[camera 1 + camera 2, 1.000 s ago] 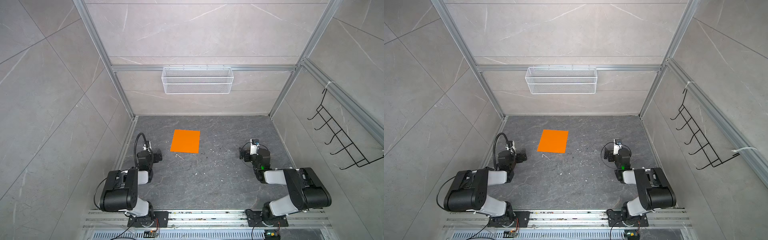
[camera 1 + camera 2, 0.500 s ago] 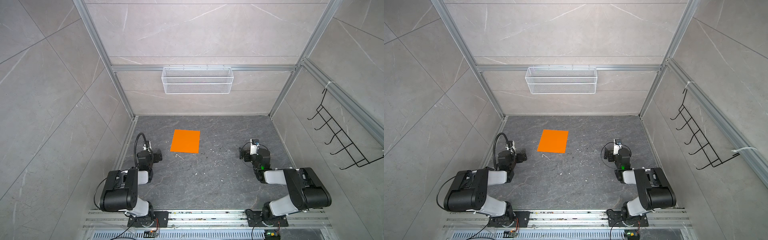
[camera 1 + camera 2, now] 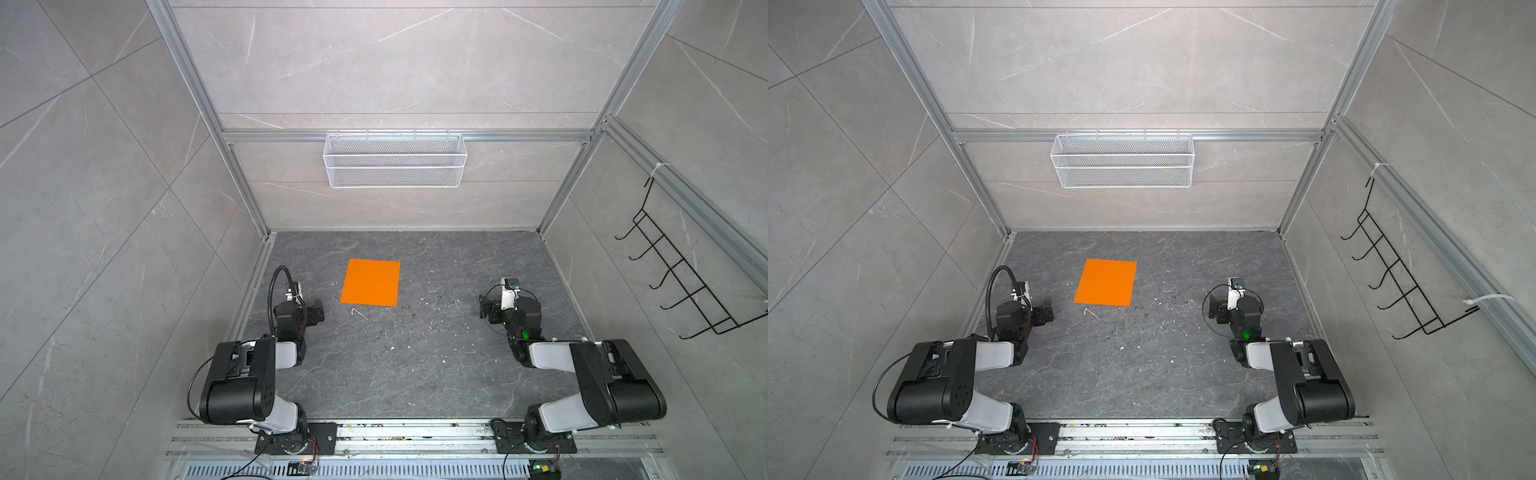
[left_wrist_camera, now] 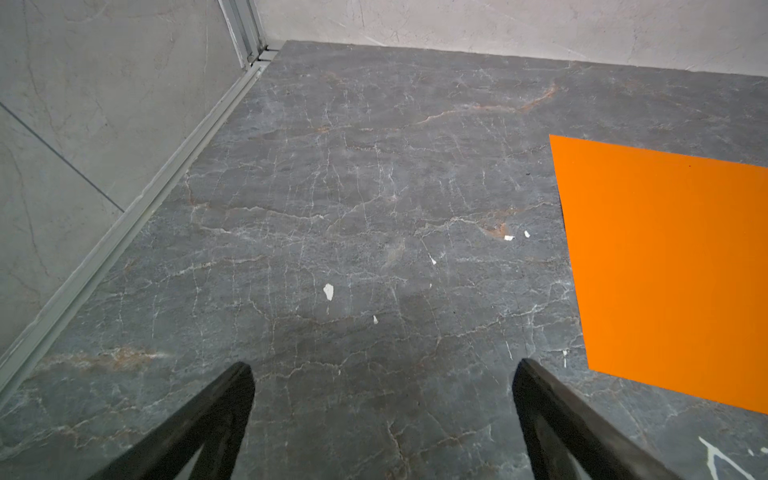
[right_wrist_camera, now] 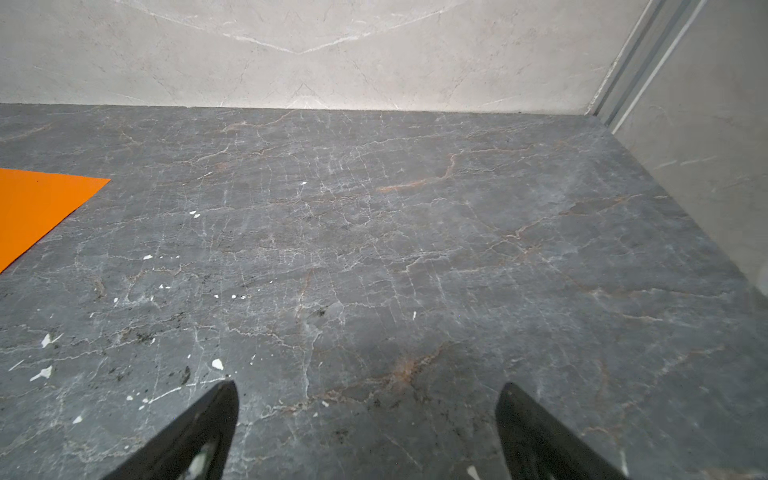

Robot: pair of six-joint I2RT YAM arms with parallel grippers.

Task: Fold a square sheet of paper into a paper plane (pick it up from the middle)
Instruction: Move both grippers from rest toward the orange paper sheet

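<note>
Overhead, with the back wall taken as twelve o'clock, the square sheet of paper [image 3: 370, 283] lies flat and unfolded on the dark grey, white-veined table [image 3: 415, 374]. It sits at about eleven o'clock from the slab's middle, its edges slightly skewed to the walls. The left gripper [image 4: 382, 370] sits low at nine o'clock, near the sheet's seven-o'clock corner but apart from it. Its fingers [image 4: 224, 399] are spread wide with only bare stone between them. The right gripper [image 5: 368, 390] sits at three o'clock, well apart from the sheet, its fingers likewise splayed and holding nothing. Small white chips [image 5: 45, 340] and dark specks dot the slab, thickest toward five o'clock of the sheet, and a thin white scrap [image 3: 358, 312] lies just beside its six-o'clock edge. Pale stone-look wall panels [image 3: 395, 62] close three sides, joined by aluminium posts [image 3: 245, 195]. A white wire basket [image 3: 395, 160] hangs on the twelve-o'clock wall and a black hook rack [image 3: 681, 286] on the three-o'clock wall. Both arm bases stand on a metal rail [image 3: 415, 434] at six o'clock.
</note>
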